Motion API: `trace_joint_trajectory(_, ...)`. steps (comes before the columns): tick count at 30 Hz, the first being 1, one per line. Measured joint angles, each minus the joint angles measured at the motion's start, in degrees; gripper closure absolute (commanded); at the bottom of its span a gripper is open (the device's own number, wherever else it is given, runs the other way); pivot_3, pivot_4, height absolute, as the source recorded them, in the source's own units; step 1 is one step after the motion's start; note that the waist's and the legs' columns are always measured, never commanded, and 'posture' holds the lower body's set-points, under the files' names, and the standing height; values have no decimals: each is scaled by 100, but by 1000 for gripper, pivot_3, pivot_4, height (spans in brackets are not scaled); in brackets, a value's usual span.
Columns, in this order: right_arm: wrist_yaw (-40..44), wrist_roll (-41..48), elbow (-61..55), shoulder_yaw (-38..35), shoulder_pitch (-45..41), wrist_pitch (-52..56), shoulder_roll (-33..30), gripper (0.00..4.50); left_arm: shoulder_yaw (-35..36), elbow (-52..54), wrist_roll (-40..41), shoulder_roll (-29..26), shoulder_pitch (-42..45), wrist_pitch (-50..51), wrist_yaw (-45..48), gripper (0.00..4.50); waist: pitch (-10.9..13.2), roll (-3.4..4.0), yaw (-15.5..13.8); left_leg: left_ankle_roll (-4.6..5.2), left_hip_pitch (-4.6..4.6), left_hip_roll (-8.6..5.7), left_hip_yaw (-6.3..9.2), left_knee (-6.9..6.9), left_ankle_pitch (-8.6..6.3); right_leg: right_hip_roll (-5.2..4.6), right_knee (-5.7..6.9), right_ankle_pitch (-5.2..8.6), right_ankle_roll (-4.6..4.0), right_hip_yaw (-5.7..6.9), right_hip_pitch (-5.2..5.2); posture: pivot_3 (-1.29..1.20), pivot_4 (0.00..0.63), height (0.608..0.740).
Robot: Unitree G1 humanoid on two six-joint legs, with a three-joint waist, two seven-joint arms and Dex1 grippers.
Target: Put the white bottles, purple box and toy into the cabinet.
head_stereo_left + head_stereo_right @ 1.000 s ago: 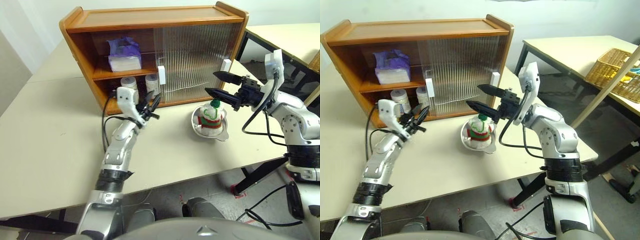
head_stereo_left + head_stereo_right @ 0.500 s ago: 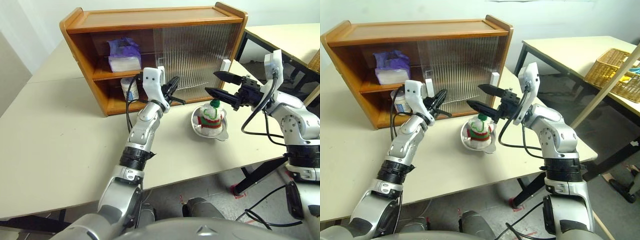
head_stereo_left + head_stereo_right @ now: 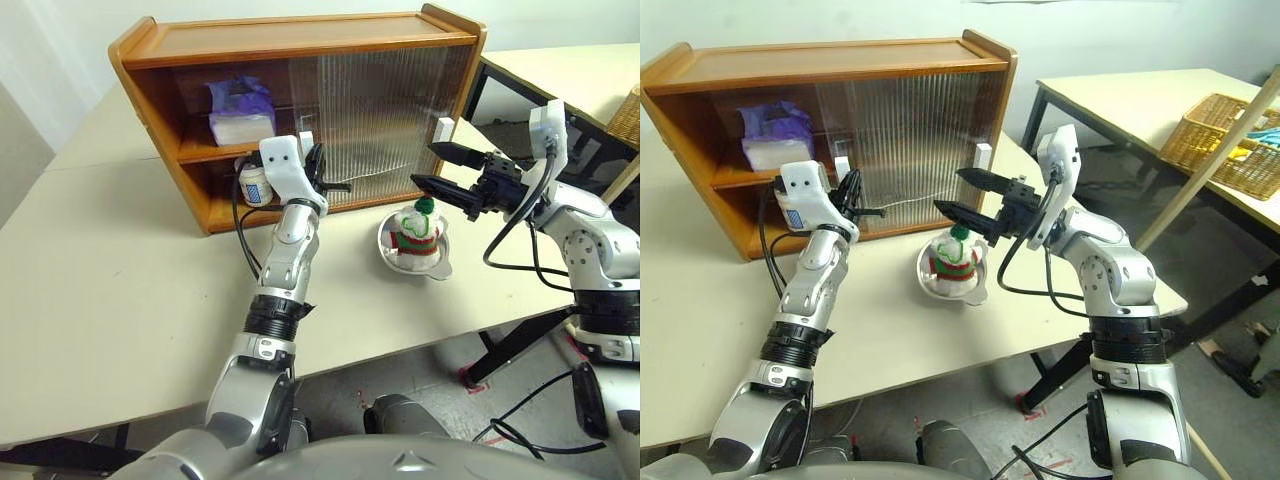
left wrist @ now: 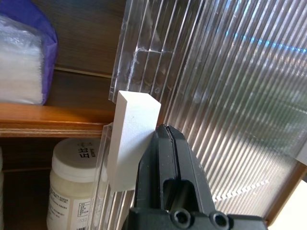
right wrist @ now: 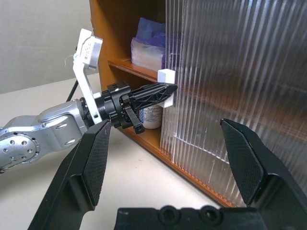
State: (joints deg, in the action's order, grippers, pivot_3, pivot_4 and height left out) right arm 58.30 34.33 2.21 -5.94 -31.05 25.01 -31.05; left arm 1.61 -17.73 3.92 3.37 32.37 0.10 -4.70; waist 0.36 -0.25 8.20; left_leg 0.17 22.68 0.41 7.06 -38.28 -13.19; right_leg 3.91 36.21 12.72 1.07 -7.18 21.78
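The cabinet [image 3: 300,45] fills the top middle of the left eye view, standing on the table [image 3: 120,300]. The purple box [image 3: 240,112] already sits on the top shelf at the upper left, and a white bottle [image 3: 257,185] stands on the bottom shelf just under it. The toy [image 3: 417,228] is not in yet; it sits in a round bowl [image 3: 440,265] on the table, right of the middle. The left claw [image 3: 318,180] is shut tight with nothing in it, and its tip is pressed against the side of the little white door handle [image 4: 132,139], near the middle of the picture. The right claw [image 3: 438,168] is spread wide and empty, hanging just above the toy. It looks like the step now is sliding the ribbed door [image 3: 380,120], most likely to make room for the toy. To do this well, the left claw should keep its tip flat on the side of the handle and push straight along the door, slow and even. If it pushes up, down or inward, the tip may slip off the block or jam the door. The right claw should wait above the toy until the way in is clear.
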Motion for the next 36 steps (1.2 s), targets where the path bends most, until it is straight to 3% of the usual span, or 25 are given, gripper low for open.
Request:
trace_joint_trajectory(14,46,-15,67,3,-43,-4,33,0,534,1080,-81,-176,-679,437,-545,4468,2,-1,24,-1,-2,-1,0,2,-1,2,0,0,-1,0,0,-162,0,740)
trace_joint_trajectory(36,271,-112,322,11,-274,-76,102,0,1414,1097,49,-914,-910,366,-744,4468,2,-1,-213,-6,-21,0,4,17,-3,2,2,-6,-19,-3,-1,-132,0,740)
